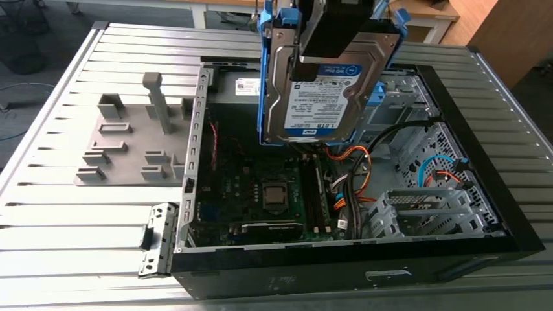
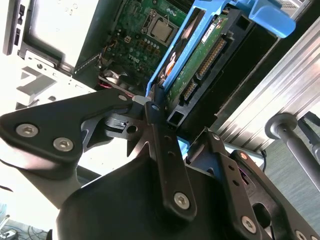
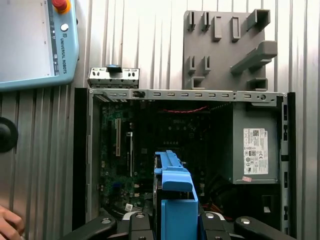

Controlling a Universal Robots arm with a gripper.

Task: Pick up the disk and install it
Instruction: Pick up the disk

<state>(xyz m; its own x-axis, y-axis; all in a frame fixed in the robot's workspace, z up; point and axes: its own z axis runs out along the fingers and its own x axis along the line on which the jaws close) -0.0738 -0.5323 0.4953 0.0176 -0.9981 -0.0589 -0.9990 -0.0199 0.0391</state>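
Your end effector (image 2: 152,109) is clenched on the disk (image 1: 318,97), which hangs on edge just below it, long axis near vertical, held clear above the open case (image 1: 346,262), over the board (image 1: 259,175) inside

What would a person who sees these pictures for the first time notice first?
The disk, silver in its blue frame, hangs nearly upright above the open computer case, clamped by the black gripper. The green motherboard lies bare inside the case. A grey fixture plate lies on the table, at the exterior view's left of the case.
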